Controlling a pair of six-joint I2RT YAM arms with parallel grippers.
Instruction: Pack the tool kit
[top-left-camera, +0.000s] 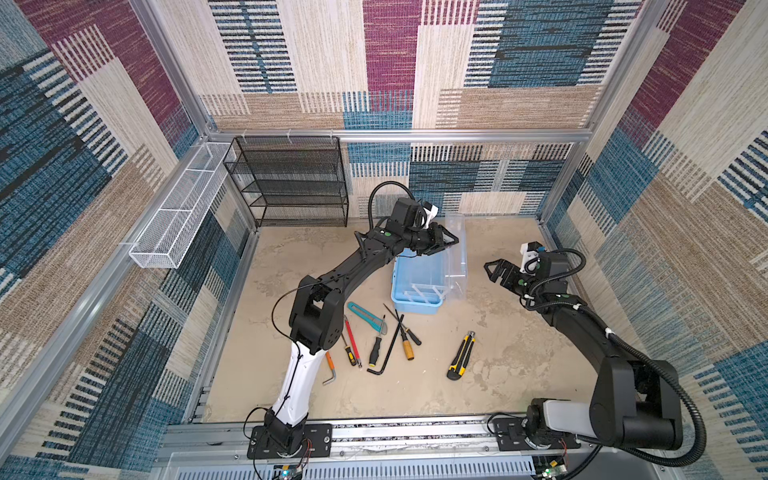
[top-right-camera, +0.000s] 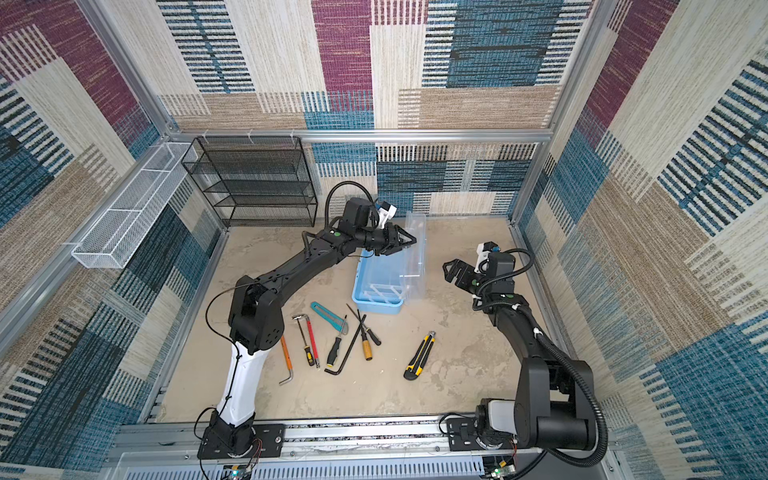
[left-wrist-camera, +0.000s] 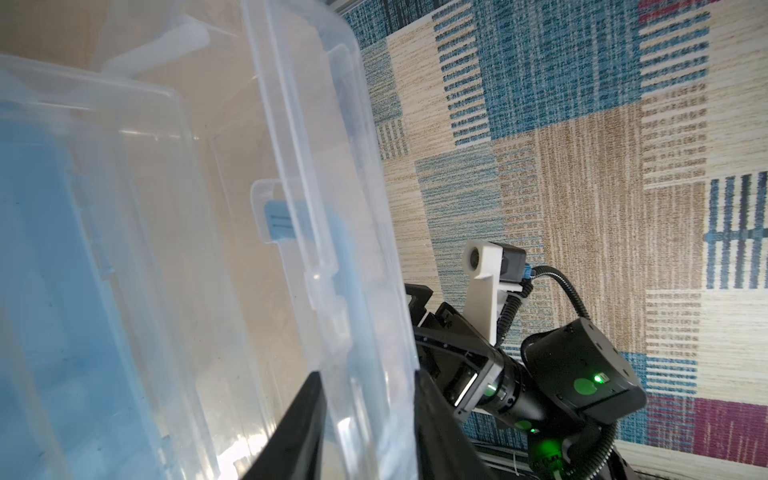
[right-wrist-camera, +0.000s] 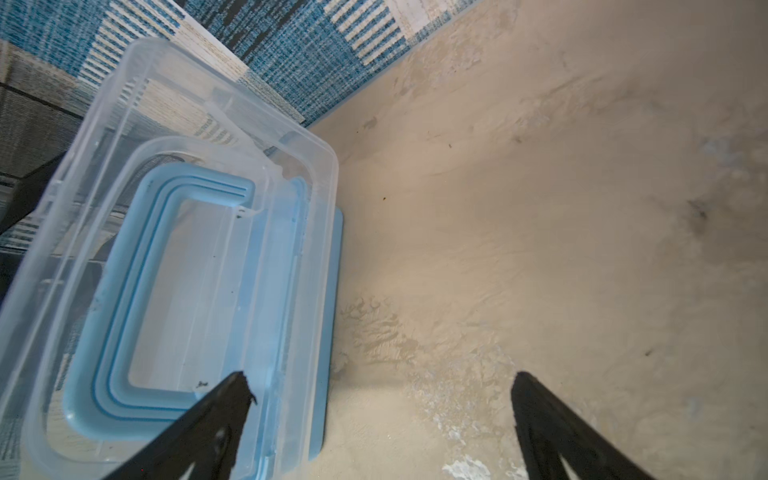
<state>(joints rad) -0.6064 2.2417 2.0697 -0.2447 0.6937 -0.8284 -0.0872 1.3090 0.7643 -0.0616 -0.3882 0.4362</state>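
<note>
The light blue tool kit box (top-left-camera: 405, 286) (top-right-camera: 370, 286) stands open at mid-table with a clear tray (top-left-camera: 424, 293) inside. Its clear lid (top-left-camera: 456, 249) (left-wrist-camera: 316, 174) (right-wrist-camera: 104, 124) stands upright, the blue handle (right-wrist-camera: 112, 316) on its outer face. My left gripper (top-left-camera: 451, 241) (left-wrist-camera: 368, 382) straddles the lid's rim, a finger (left-wrist-camera: 303, 424) on each side; whether they press it is unclear. My right gripper (top-left-camera: 490, 270) (right-wrist-camera: 380, 386) hangs open and empty right of the lid. In front of the box lie a teal utility knife (top-left-camera: 368, 316), a yellow-black utility knife (top-left-camera: 460, 355), a black hex key (top-left-camera: 388, 349) and several screwdrivers (top-left-camera: 407, 345).
A black mesh shelf rack (top-left-camera: 291, 183) stands against the back wall on the left. A white wire basket (top-left-camera: 174, 224) hangs on the left wall. An orange hex key (top-left-camera: 329, 368) lies by the left arm's base link. Patterned walls enclose the table.
</note>
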